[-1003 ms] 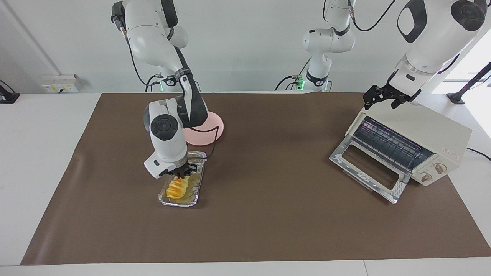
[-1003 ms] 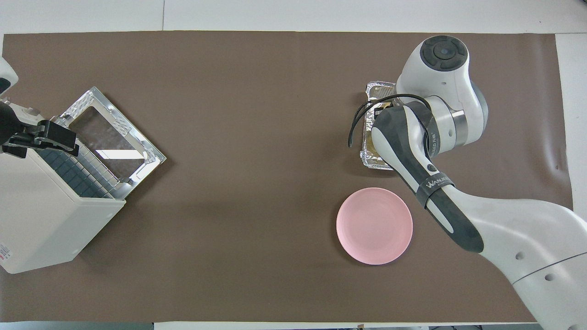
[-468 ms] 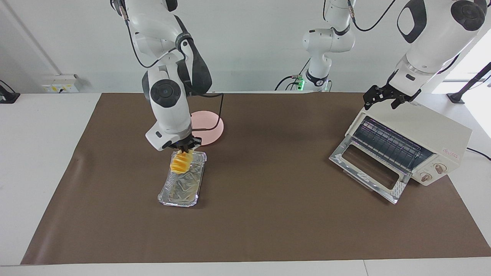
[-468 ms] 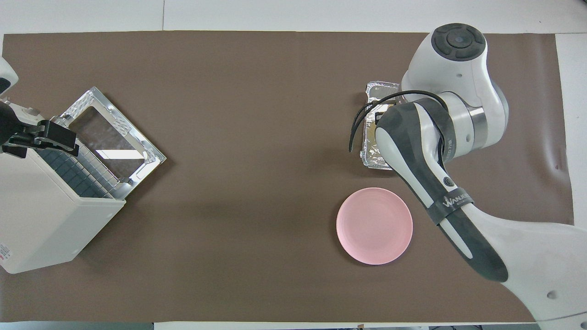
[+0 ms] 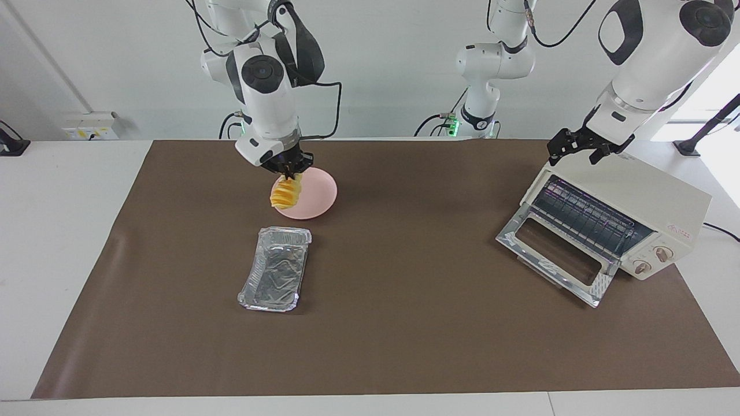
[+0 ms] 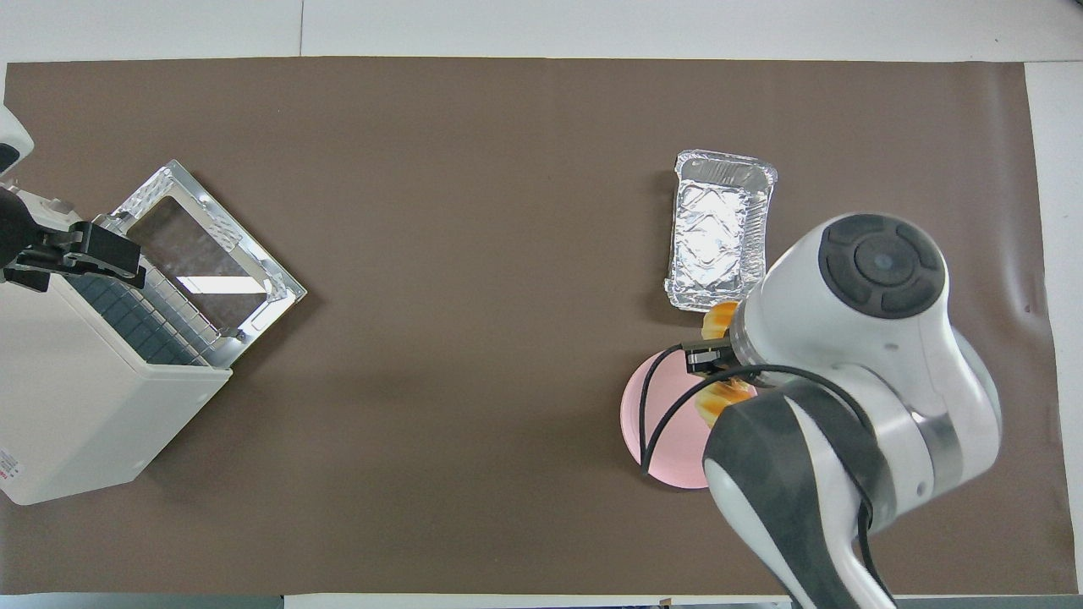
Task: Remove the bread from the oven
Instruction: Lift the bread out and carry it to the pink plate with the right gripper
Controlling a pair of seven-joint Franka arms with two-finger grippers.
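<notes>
The bread [image 5: 287,194], a ridged yellow-orange loaf, lies roughly level in my right gripper [image 5: 288,175], which is shut across its middle. It is up in the air over the edge of the pink plate [image 5: 319,190]. In the overhead view the right arm's wrist covers the gripper, and only bits of the bread [image 6: 719,318] show beside the plate [image 6: 651,423]. The cream-white oven [image 5: 642,199] stands at the left arm's end of the table with its glass door [image 5: 549,254] dropped open and its rack bare. My left gripper [image 5: 578,151] waits open over the oven's top.
An empty crinkled foil tray [image 5: 274,268] lies on the brown mat, farther from the robots than the plate. In the overhead view the tray [image 6: 719,233], the oven [image 6: 76,406] and the left gripper [image 6: 114,254] also show.
The right gripper has lifted the bread out of the foil tray and carried it toward the robots, over the pink plate. The tray is now empty. The left arm has not moved.
</notes>
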